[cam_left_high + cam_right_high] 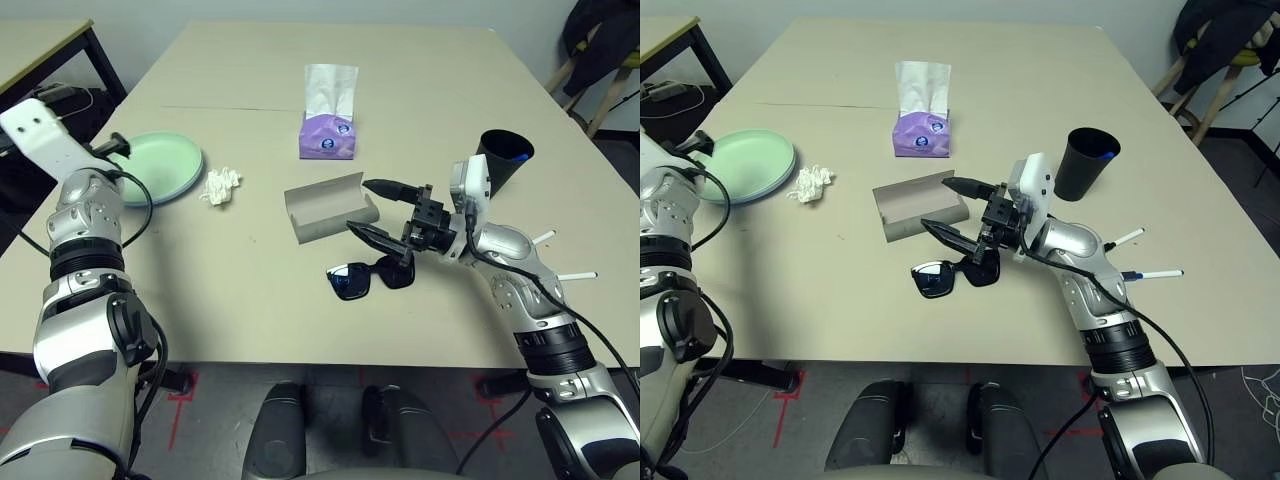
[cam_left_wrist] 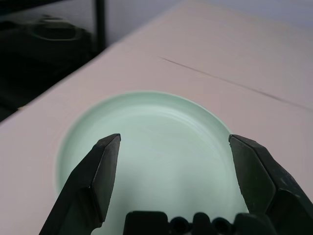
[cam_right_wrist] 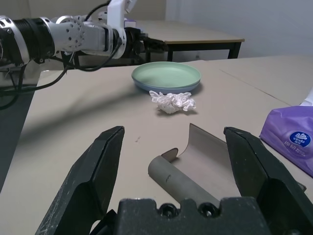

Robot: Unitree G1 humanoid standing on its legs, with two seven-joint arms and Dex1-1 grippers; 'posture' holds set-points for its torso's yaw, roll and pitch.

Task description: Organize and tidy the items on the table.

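Sunglasses [image 1: 370,277] lie just beneath right claw [image 1: 372,210].

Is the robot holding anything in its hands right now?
No. Both grippers are open and empty: the left gripper hangs over the green plate, and the right gripper hovers by the glasses case.

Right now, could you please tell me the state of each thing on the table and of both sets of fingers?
glasses case: open, empty, on its side.
sunglasses: on the table, outside the case.
tissue wad: crumpled, loose beside the plates.
green plate: stacked on the blue plate, empty.
tissue box: upright, a tissue sticking out.
black cup: upright.
left gripper: fingers open, empty.
right gripper: fingers open, empty.
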